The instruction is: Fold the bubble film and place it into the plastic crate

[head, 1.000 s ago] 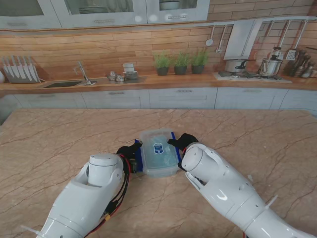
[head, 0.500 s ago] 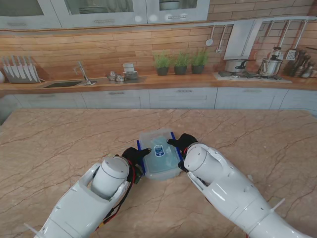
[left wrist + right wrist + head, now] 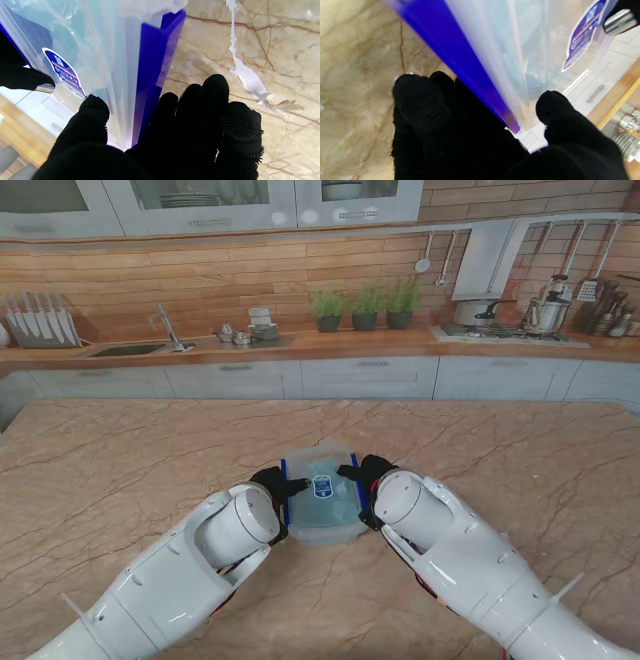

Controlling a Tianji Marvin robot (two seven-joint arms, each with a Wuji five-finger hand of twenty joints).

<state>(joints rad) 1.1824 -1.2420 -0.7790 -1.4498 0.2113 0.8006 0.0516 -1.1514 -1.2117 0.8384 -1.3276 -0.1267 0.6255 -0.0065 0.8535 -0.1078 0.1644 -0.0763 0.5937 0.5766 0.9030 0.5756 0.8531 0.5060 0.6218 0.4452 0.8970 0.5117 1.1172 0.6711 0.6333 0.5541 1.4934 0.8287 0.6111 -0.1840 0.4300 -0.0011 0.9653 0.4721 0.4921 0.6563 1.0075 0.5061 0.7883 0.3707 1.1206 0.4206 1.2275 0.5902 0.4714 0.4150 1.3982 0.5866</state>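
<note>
Marble table point(image 3: 120, 460); crate point(image 3: 322, 500) betw. robot hands, contents unclear.

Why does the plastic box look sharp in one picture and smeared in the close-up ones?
In the stand view the plastic crate is crisp and evenly lit. In both wrist views it sits too close to the lens: its blue edge streaks and its clear wall is hazy, while the marble table stays sharper.

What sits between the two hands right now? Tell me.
The plastic crate, with its blue side latches and the bubble film inside, fills the gap between the left hand and right hand. The stand view shows it; both wrist views confirm it.
</note>
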